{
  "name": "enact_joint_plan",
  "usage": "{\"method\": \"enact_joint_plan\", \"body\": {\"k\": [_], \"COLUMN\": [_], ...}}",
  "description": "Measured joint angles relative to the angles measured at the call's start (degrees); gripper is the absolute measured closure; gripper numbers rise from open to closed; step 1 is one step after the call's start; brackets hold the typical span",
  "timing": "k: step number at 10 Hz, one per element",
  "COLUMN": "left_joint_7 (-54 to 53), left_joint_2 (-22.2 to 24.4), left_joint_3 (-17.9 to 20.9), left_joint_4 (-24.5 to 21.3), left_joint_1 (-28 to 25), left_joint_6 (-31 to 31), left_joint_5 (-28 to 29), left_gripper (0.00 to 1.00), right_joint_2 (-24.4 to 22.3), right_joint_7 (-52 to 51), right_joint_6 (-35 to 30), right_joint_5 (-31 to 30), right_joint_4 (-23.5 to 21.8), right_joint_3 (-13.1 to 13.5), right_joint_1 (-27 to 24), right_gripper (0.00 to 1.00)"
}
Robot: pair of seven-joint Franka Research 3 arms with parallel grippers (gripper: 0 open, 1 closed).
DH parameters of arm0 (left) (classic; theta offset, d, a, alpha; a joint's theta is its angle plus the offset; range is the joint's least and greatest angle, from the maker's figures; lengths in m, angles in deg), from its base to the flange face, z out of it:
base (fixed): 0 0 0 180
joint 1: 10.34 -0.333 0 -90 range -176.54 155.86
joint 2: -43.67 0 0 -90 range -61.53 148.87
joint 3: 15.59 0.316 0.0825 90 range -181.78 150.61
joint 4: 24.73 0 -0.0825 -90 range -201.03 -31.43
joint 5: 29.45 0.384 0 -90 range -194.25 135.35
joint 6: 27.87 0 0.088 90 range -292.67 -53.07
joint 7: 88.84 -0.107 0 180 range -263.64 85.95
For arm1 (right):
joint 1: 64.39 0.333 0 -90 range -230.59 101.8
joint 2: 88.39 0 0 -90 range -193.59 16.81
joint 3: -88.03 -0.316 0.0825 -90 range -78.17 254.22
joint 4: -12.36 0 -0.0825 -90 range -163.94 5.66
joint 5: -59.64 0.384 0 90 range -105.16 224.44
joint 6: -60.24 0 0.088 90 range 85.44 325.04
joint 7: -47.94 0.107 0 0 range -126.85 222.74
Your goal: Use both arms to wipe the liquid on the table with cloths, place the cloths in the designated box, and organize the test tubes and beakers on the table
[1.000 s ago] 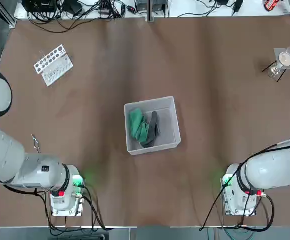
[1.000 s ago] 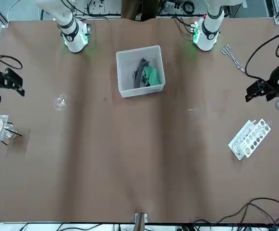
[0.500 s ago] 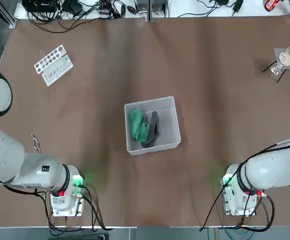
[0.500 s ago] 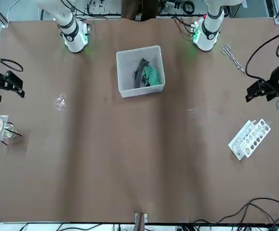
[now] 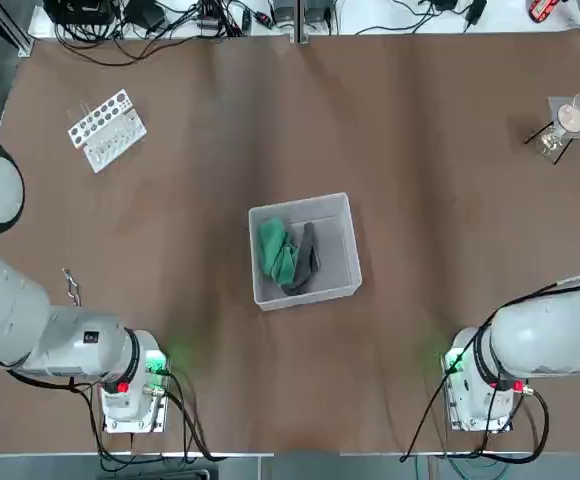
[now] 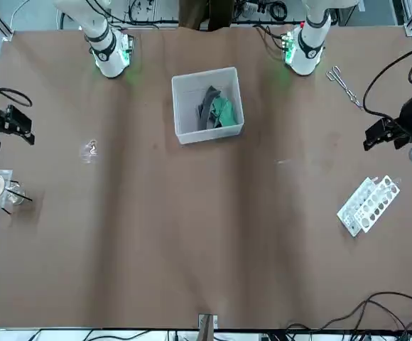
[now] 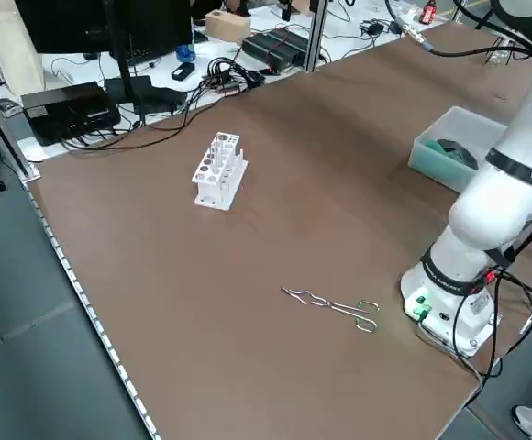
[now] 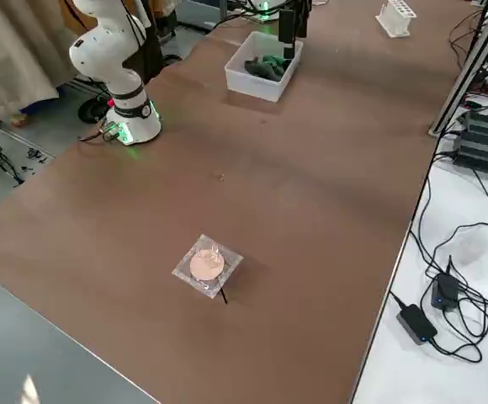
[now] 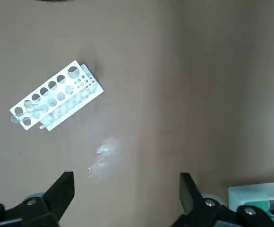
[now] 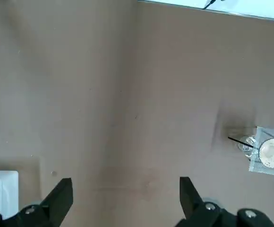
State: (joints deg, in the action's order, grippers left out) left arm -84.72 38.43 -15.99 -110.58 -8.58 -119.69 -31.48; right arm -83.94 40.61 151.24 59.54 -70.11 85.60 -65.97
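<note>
The translucent box [image 5: 342,240] stands mid-table and holds the green cloth [image 5: 275,250] and the dark grey cloth [image 5: 307,258]. A tiny clear beaker [image 6: 89,149] sits on the brown table [image 5: 420,200] on my right side. My right gripper [image 6: 18,124] hovers open at the table's right edge, empty, near the beaker. My left gripper [image 6: 373,136] hangs open and empty at the left edge, above the white rack [image 6: 368,204], which seems to hold clear tubes. A small shine shows between rack and box.
A round white disc on a wire stand [image 5: 568,120] sits at the far right. Metal tongs [image 5: 72,287] lie near the left arm's base. Cables and electronics run along the table's far edge [image 5: 170,20].
The right arm has shifted slightly at the table's right edge. The left gripper, the box and the glassware stay where they were.
</note>
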Motion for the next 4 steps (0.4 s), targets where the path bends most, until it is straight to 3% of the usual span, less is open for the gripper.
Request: {"method": "enact_joint_plan", "body": {"k": [4], "left_joint_7": [0.0], "left_joint_2": [0.0], "left_joint_3": [0.0], "left_joint_4": [0.0], "left_joint_1": [0.1], "left_joint_6": [0.0], "left_joint_5": [0.0], "left_gripper": [0.02], "right_joint_2": [0.0], "right_joint_7": [0.1], "right_joint_6": [0.1], "right_joint_5": [-0.2], "right_joint_4": [0.0], "right_joint_3": [-0.3], "right_joint_1": [-0.6], "right_gripper": [0.0]}}
